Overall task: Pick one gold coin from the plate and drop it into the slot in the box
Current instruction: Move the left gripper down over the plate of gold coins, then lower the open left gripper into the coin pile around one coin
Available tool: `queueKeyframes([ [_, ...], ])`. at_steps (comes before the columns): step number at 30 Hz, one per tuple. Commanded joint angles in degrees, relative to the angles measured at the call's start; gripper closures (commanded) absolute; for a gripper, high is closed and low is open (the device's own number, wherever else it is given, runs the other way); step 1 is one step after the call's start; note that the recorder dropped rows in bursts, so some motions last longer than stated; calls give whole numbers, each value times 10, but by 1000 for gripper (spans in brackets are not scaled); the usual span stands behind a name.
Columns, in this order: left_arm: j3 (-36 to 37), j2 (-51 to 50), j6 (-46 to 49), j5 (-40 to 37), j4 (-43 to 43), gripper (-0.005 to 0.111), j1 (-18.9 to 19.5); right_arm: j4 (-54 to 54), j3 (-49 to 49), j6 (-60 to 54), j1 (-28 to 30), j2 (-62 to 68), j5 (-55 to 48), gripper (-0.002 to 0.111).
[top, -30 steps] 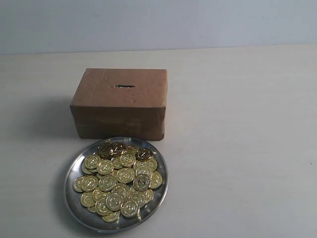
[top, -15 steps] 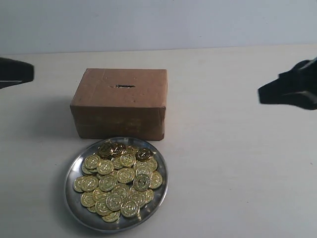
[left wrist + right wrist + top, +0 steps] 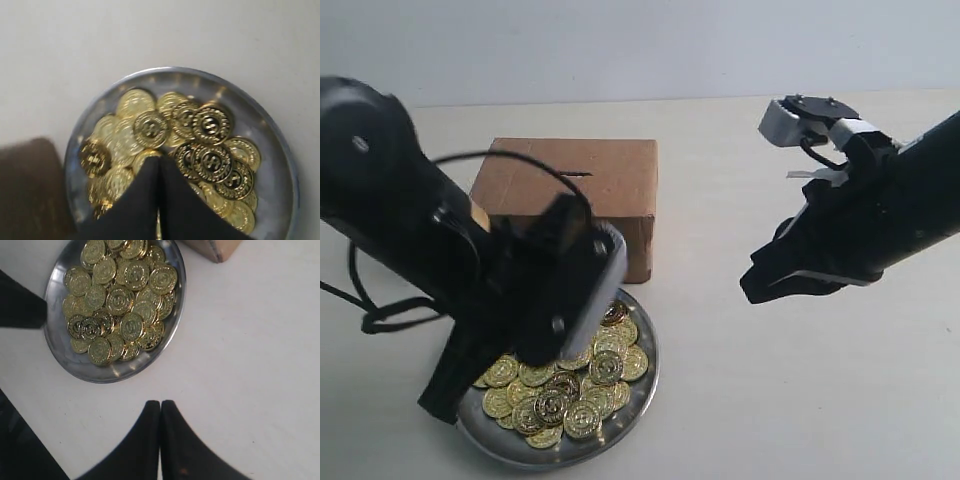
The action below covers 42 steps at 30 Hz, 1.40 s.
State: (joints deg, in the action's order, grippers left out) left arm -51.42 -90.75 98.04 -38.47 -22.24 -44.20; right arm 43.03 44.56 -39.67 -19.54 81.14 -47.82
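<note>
The silver plate (image 3: 642, 388) holds a heap of gold coins (image 3: 570, 400) in front of the brown box (image 3: 620, 175). A cable partly covers the slot (image 3: 582, 173) in the top of the box. My left gripper (image 3: 442, 402) hangs over the plate's middle. In the left wrist view the left gripper (image 3: 159, 161) is shut, empty, well above the coins (image 3: 150, 129) in the plate (image 3: 282, 150). My right gripper (image 3: 752, 290) is shut and empty over bare table. In the right wrist view the right gripper (image 3: 160, 403) is apart from the plate (image 3: 60, 352) and coins (image 3: 120, 300).
The bulky left arm (image 3: 400, 220) and its cable hide the box's left half and the plate's rear coins. Pale table (image 3: 800, 400) spreads to the right and front. A box corner (image 3: 216, 249) and part of the left arm (image 3: 20, 307) show in the right wrist view.
Both arms have swung in from the frame edges. The left arm now looms over the plate and box, and the right arm has come in toward the middle. Plate, coins and box have not moved.
</note>
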Motion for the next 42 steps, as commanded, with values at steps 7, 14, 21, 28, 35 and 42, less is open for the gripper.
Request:
queueKeyframes([
  [7, -5, -81, 177, 22, 67, 107, -37, -26, 5, -6, -1, -70, -3, 108],
  [14, -5, -81, 221, 28, 99, 107, -38, -26, 5, -6, -1, -84, -3, 108],
  [21, -24, -91, 174, 25, 120, 107, -30, -26, 5, -6, -1, -84, -3, 108],
  [28, -113, -112, -5, -45, 114, 107, 72, -30, 5, -6, -1, -83, -1, 108],
  [35, -148, -129, -46, -120, 41, 107, 167, -27, 5, -6, -1, -83, -1, 108],
  [42, -148, -131, 53, -141, -49, 107, 143, -27, 5, -6, -1, -83, -1, 108],
])
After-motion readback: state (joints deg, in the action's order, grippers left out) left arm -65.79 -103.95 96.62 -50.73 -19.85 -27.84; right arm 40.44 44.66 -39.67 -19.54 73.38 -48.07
